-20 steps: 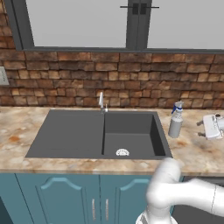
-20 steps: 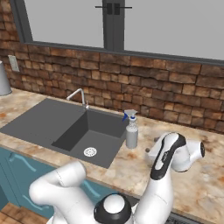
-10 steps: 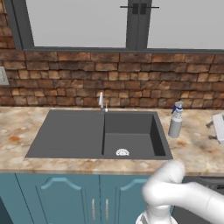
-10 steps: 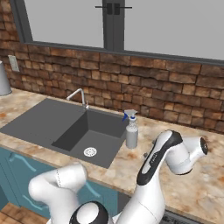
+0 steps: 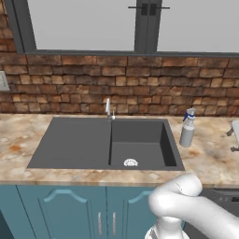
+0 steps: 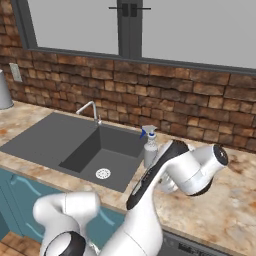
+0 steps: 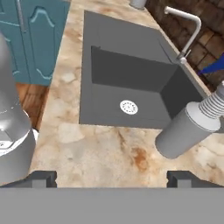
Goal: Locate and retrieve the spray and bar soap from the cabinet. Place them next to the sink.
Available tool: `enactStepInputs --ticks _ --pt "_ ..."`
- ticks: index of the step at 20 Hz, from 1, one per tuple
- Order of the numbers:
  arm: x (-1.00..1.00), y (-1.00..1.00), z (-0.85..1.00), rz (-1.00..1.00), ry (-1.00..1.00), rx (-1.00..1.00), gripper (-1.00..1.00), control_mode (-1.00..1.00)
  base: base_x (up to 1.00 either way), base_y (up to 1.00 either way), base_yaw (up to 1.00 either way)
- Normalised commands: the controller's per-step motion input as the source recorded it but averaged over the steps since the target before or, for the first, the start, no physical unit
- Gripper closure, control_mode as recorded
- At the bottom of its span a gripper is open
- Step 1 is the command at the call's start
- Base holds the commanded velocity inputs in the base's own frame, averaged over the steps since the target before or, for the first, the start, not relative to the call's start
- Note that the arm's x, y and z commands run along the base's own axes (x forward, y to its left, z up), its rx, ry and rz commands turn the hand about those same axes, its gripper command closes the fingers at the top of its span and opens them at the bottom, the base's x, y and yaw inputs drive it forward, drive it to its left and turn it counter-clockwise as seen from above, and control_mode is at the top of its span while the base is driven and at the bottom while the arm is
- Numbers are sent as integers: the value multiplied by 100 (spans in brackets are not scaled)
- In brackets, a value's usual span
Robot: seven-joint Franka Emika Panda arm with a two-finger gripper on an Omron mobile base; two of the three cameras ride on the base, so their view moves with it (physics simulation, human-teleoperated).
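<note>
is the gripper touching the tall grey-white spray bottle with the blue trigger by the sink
Apart. In the hand view the gripper has open jaws with bare counter between them, and the spray bottle stands clear beyond the right tip.

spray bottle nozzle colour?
Blue trigger nozzle on the spray, above a white neck and grey-white body; clearest in the left base view.

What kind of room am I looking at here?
A kitchen, by all signs: a dark single-basin sink with a slim faucet set in a marbled counter, teal base cabinets beneath, a spray bottle beside the sink.
</note>
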Motion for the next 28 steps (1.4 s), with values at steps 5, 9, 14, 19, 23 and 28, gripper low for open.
enactStepInputs --ticks 5,9,14,19,23,28 --pt "-39 52 35 12 -7 -35 -100 -100 0 0 0" --pt "-33 54 34 15 -6 -41 -100 -100 0 0 0" --pt "-3 47 14 11 4 -23 -100 -100 0 0 0" --pt "4 18 -1 37 14 -9 -100 -100 0 0 0" --pt "-5 15 -5 50 2 -6 -100 -100 0 0 0" --pt "-13 25 0 49 0 -9 -100 -100 0 0 0"
